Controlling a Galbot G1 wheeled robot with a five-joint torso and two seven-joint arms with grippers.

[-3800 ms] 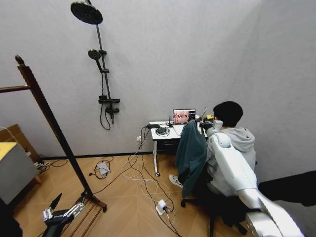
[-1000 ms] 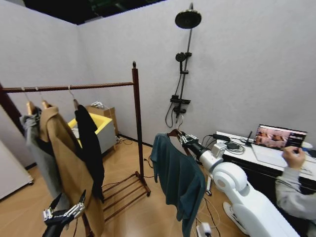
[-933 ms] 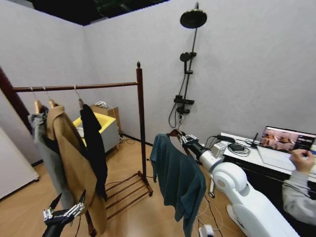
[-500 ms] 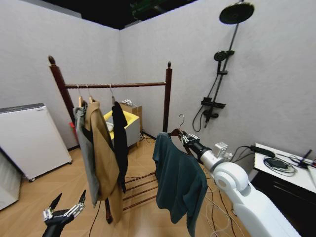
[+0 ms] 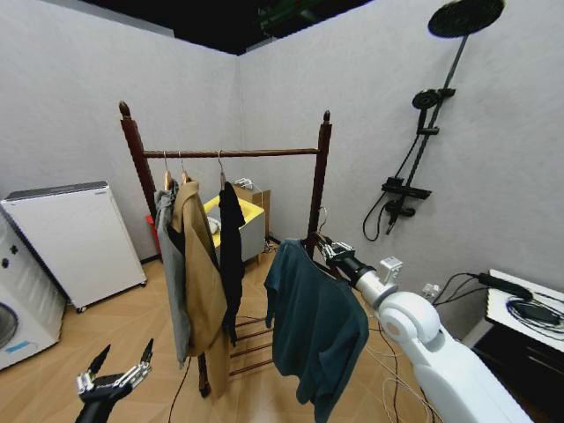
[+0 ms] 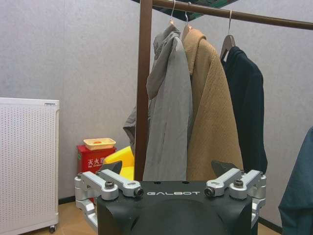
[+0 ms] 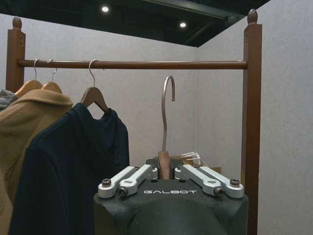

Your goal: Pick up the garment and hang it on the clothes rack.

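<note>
right gripper [image 7: 166, 172] — "galbot" printed — clamps garment [image 5: 313, 330] hanger [image 7: 165, 128]; left gripper [image 6: 171, 186] spread.

view swung left, clothes rack [image 5: 231, 153] now ahead, desk at right edge and person gone

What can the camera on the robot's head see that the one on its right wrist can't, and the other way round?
The head view takes in the teal garment hanging from the right gripper, the left gripper low and open, a shower pole and a white appliance. The right wrist view shows up close the fingers clamped on the hanger's neck, its metal hook below the bar. Both show the wooden clothes rack, the tan coat and the black garment.
</note>
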